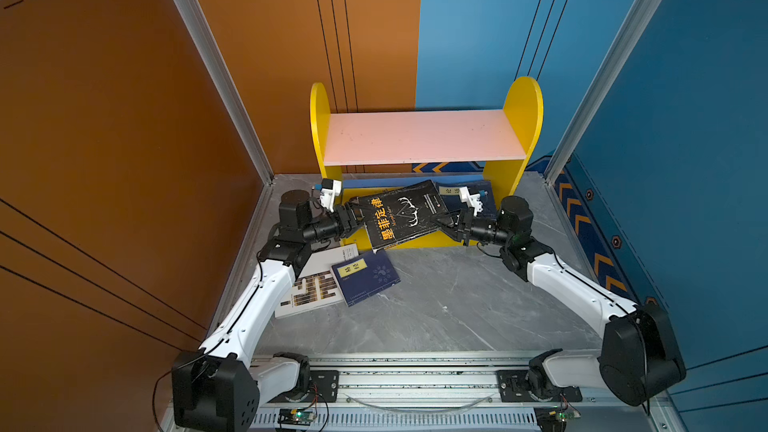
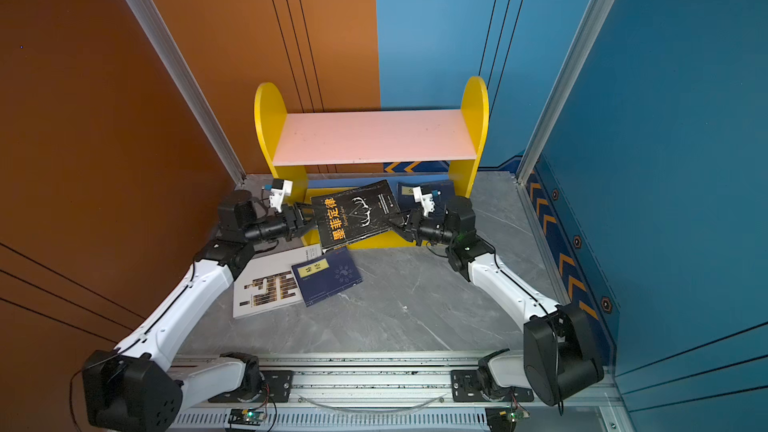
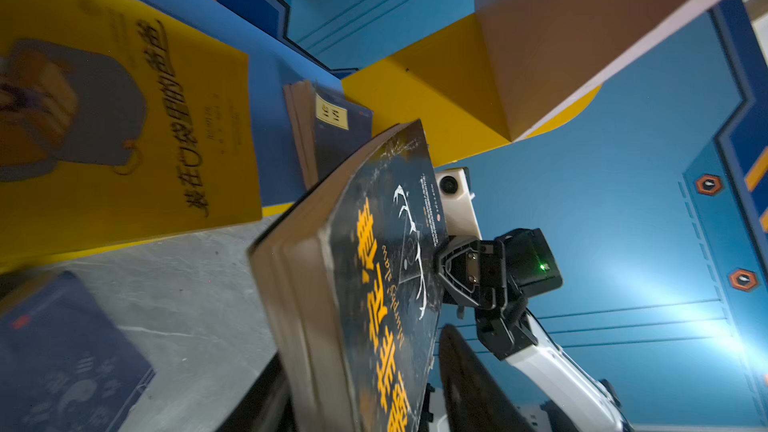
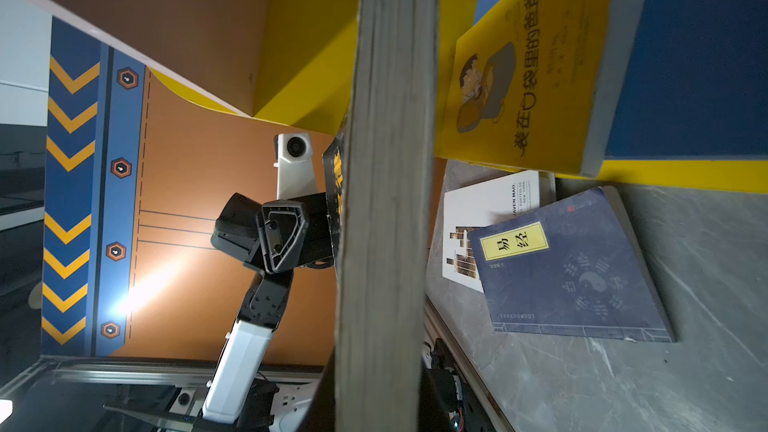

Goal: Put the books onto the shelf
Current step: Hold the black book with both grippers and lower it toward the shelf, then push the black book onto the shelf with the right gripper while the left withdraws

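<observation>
At the desk's left edge, a large white paperback with a brown block pattern point(image 1: 309, 288) lies flat on the grey marbled desk point(image 1: 436, 317), partly under the left arm. A navy paperback with a yellow title label point(image 1: 365, 278) lies askew across its right side, cover up.

Behind them, the left claw point(image 1: 355, 218) is parted, its jaws straddling the left edge of a black paperback with an orange title point(image 1: 401, 214). In the left wrist view a gap shows between cover and finger. The black paperback hangs clear of the desk, cover up and skewed. It is over the front of the lower tier of the small wooden shelf with yellow round-topped side panels point(image 1: 424, 137), which stands at the desk's back edge.

Beneath it, a yellow paperback with a cartoon man point(image 4: 528, 76) lies flat on the shelf's blue lower board point(image 4: 685, 76), reaching the front lip. The right claw point(image 1: 442, 221) is clamped narrow on the black paperback's right edge. Behind it, a pile of navy paperbacks point(image 3: 332, 130) rests on the blue lower board beside the right side panel. I cannot tell how many it holds.
</observation>
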